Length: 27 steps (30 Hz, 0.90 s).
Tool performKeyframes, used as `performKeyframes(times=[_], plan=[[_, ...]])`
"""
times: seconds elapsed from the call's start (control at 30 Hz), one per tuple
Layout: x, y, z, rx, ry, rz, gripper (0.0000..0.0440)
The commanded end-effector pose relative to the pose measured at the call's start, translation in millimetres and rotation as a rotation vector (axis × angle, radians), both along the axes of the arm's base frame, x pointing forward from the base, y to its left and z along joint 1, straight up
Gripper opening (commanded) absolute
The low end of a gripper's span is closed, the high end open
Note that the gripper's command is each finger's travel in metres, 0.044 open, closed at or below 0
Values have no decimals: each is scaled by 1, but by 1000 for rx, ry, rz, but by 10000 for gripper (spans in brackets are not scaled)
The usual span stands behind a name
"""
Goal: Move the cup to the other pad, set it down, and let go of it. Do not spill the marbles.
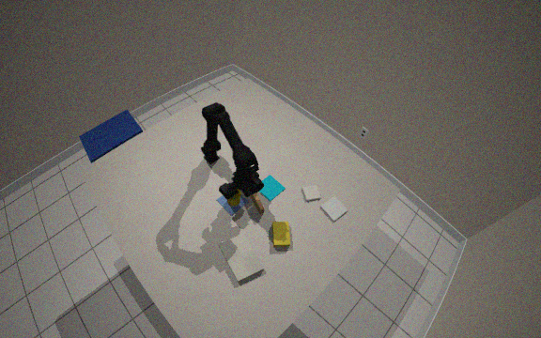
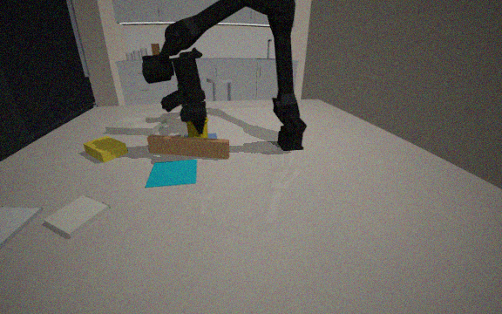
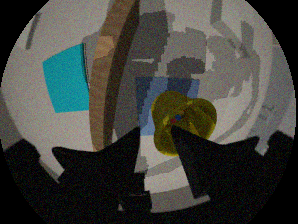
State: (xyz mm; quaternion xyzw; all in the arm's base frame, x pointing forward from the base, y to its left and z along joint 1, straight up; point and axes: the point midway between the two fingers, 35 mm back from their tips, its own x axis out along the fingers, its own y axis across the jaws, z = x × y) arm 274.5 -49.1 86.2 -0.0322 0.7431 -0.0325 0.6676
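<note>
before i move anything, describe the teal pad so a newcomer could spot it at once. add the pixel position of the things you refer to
On the pale table, find the black arm (image 1: 234, 136) (image 2: 283, 52), then the long brown wooden block (image 1: 258, 205) (image 2: 188, 146) (image 3: 107, 75) near its claw (image 3: 156, 129). Beside that block lies the teal pad (image 1: 271, 188) (image 2: 172, 174) (image 3: 67, 80), a flat square. It is brighter than the blue pad (image 1: 225, 204) (image 3: 146, 107) across the block, under the yellow cup (image 1: 235, 197) (image 2: 203, 126) (image 3: 162, 107).

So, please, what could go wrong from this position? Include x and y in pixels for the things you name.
First, one finger of the end effector (image 1: 239, 191) (image 2: 198, 131) (image 3: 156, 128) overlaps the yellow cup (image 1: 234, 199) (image 2: 205, 126) (image 3: 202, 117) in the wrist view; going lower might tip it and spill the marbles (image 3: 176, 119). Second, the wooden bar (image 1: 258, 205) (image 2: 187, 146) (image 3: 103, 95) stands between the cup and the cyan pad (image 1: 271, 188) (image 2: 172, 174) (image 3: 67, 80), so a low carry could hit it.
</note>
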Motion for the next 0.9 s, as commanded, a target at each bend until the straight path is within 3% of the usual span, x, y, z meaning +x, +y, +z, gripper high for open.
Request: performKeyframes(times=[0.0, 0.1, 0.37, 0.87], plan=[[-4, -2, -14, 7, 25, 35, 193], [-5, -2, -24, 19, 32, 73, 184], [-5, -4, -31, 33, 43, 186, 3], [12, 0, 1, 52, -16, 286, 18]])
